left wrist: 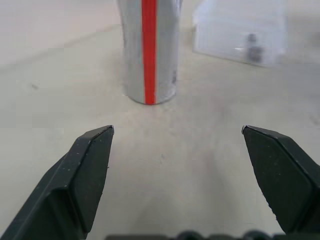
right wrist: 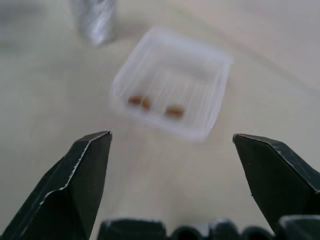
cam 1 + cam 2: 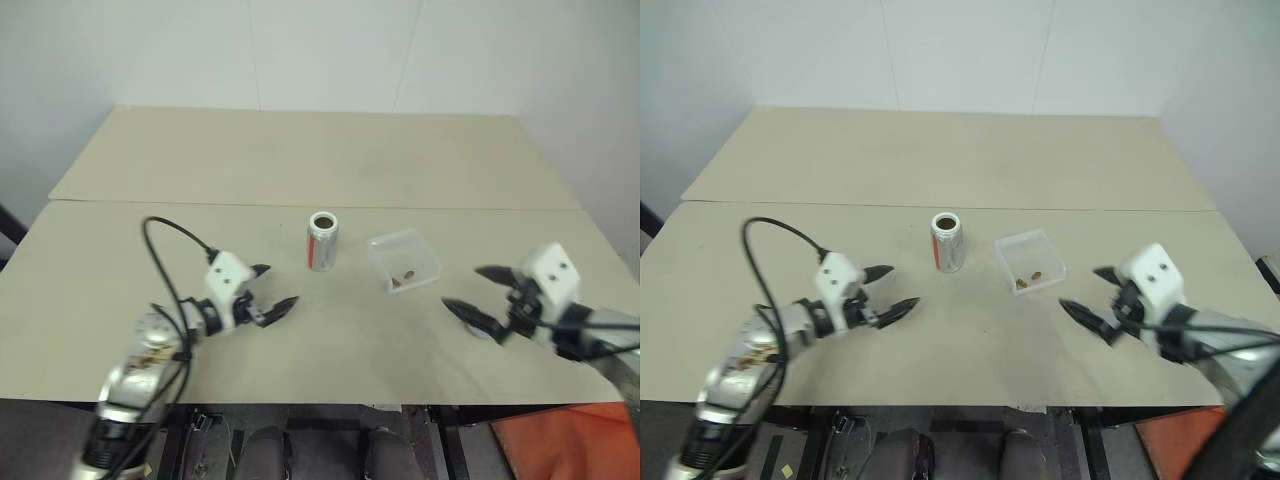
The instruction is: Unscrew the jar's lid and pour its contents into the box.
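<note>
The silvery jar (image 3: 322, 241) with a red stripe stands upright at the table's middle, its top open and dark inside. The lid is partly hidden beneath my right gripper. Just right of the jar lies the clear box (image 3: 404, 260), and a few small brown bits of the contents (image 2: 145, 103) rest in it. My left gripper (image 3: 276, 287) hovers open and empty to the jar's near left, pointing at it; the jar (image 1: 149, 50) stands a short way beyond its fingertips. My right gripper (image 3: 463, 288) is open and empty to the right of the box, aimed at the box (image 2: 170, 100).
The beige table (image 3: 300, 160) has a seam running across it behind the jar, and a white wall stands behind its far edge. A black cable (image 3: 165, 250) loops above my left forearm. An orange object (image 3: 560, 440) sits below the table's near right corner.
</note>
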Robot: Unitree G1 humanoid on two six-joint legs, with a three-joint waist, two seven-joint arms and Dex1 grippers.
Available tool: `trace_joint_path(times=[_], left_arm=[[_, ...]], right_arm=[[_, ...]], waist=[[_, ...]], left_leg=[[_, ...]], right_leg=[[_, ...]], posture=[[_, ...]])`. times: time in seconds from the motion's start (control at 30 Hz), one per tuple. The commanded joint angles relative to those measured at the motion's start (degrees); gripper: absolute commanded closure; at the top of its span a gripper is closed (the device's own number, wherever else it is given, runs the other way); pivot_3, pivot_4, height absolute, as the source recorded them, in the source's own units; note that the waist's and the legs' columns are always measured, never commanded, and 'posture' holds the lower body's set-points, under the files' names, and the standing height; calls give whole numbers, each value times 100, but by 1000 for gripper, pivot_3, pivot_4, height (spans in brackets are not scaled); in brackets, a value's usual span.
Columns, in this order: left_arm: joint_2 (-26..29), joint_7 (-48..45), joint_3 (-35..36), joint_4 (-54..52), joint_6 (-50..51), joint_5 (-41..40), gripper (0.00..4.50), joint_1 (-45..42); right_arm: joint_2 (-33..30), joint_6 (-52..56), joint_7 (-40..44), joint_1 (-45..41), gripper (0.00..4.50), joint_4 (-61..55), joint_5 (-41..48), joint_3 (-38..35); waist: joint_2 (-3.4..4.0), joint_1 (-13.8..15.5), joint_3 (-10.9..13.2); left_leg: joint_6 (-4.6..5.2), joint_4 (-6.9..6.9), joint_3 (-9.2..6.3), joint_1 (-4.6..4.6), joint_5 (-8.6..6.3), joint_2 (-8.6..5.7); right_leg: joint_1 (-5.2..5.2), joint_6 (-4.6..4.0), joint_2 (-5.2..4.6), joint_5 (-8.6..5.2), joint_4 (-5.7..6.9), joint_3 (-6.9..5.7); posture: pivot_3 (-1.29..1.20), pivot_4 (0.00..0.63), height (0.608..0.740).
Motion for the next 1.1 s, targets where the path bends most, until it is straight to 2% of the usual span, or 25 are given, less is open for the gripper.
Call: trace_joint_path(times=[0.03,0.13,0.2,0.27,0.43,0.57,0.7,0.8,0.87,1.1], left_arm=[[630,-1028,919,63,-264,-815,19,-98],[1038,-1541,1375,140,-314,-1177,19,104],[1107,-1588,1559,71,-205,-1380,19,243],[1042,-1471,1718,-70,-127,-1549,19,365],[755,-992,1974,-425,-35,-1849,19,642],[434,-208,2051,-783,105,-1890,19,740],[522,262,2228,-1202,284,-1766,19,1065],[464,631,2595,-1563,429,-1838,19,1463],[348,845,2663,-1790,341,-1801,19,1610],[223,2061,2739,-2347,1084,-1875,19,1713]], right_arm=[[-275,-849,1118,226,0,271,222,-1098],[-499,-1180,1579,315,0,600,175,-1513],[-581,-1413,1779,362,0,797,84,-1653],[-632,-1564,1919,385,0,923,53,-1771],[-758,-1548,1874,291,0,978,-25,-1723],[-858,-1722,1841,112,0,1155,-219,-1408],[-861,-1926,1902,-90,0,1366,-278,-1109],[-893,-1917,1696,-497,0,1497,-393,-625],[-930,-1854,1594,-740,0,1621,-518,-300],[-982,-1773,1604,-1795,0,2269,-606,611]], waist=[[2,-25,-1],[4,-59,-2],[3,-57,-2],[1,-56,-1],[2,-47,-1],[1,-50,-1],[0,-51,0],[0,-104,0],[0,-107,0],[1,-61,0]], left_leg=[[7,2,2,2,-4,0],[37,-2,3,37,-23,4],[35,-31,7,73,-23,3],[30,-60,13,110,-21,2],[0,-76,12,115,-4,2],[5,-72,11,119,-7,1],[4,-75,10,123,-6,0],[0,-77,12,122,-4,2],[1,-78,11,122,-5,1],[1,-79,11,123,-5,0]], right_leg=[[3,-1,0,1,1,1],[33,-3,0,2,-4,6],[62,-3,0,0,-15,9],[89,-5,0,-10,-21,11],[87,-13,0,-15,-11,8],[92,-14,0,-13,-12,12],[94,-15,0,-12,-10,11],[87,-16,0,-13,-10,17],[88,-16,0,-14,-10,16],[88,-20,0,-12,-11,16]], posture=[[0,150,740],[0,150,740],[0,150,740],[0,150,740],[0,150,740],[0,150,740],[0,150,740],[0,150,740],[0,150,740],[0,150,740]])
